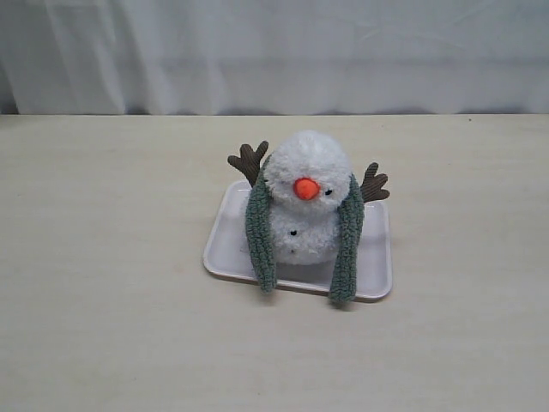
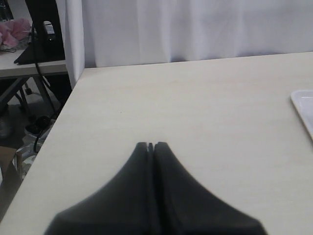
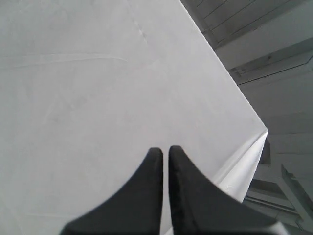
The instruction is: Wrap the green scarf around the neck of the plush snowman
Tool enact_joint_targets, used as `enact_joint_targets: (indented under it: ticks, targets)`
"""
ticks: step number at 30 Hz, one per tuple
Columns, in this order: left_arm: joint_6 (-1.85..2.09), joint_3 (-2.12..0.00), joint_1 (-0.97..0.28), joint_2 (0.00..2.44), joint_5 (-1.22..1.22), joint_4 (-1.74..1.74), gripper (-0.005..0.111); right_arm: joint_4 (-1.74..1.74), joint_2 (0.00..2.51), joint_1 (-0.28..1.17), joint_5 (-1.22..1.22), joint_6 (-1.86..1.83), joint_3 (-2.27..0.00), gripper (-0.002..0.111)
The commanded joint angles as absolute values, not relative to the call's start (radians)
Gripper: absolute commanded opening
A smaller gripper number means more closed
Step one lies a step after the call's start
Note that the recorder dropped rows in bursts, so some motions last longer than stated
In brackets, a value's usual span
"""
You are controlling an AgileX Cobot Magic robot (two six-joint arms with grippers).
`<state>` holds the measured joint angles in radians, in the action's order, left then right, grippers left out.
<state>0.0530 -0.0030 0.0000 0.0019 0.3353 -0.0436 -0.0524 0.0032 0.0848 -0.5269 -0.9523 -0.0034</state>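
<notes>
– At the tip of my left gripper (image 2: 151,145), the two black fingers are pressed flat together with nothing between them. They are held well above the bare table (image 2: 195,107), and only a corner of the white tray (image 2: 305,105) shows at the edge of that wrist's view.

– And the other one?

– My right gripper (image 3: 163,151) is all but closed, with a thin slit between the fingers and nothing in it. It points at a white cloth (image 3: 98,73), well away from the work. Neither arm appears in the exterior view, so I judge both are pulled back clear of the toy.

– Where is the scarf, then?

– The green scarf (image 1: 260,236) lies over the plush snowman (image 1: 306,215), passing behind the head and sitting in the snowman's neck (image 1: 287,206). One end hangs down each side of the body. Both ends reach past the tray's front rim and touch the table.

– Why empty hands?

– My guess is that the scarf holds itself there. The fuzzy strip sits in the crease, and its two hanging ends balance each other. The brown twig arms (image 1: 249,160) poke out behind it on either side. The ends are not crossed in front, so it is a loose drape rather than a full wrap. Nothing else keeps it from slipping.
</notes>
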Motion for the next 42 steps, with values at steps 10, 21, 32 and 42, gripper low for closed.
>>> enact_joint_targets:
  ticks: [10,21,32,42]
  targets:
    - [0.051,0.000,-0.001,0.000,0.323,-0.041,0.000,-0.061,0.000,0.082,-0.362,-0.950,0.000,0.004]
    - [0.051,0.000,-0.001,0.000,0.323,-0.041,0.000,-0.068,0.000,0.082,-0.309,-0.913,0.000,0.004]
    - [0.051,0.000,-0.001,0.000,0.323,-0.041,0.000,-0.154,0.000,0.082,0.113,-0.230,0.000,0.004]
    - [0.051,0.000,-0.001,0.000,0.323,-0.041,0.000,-0.158,0.000,0.055,0.235,-0.007,0.000,0.004]
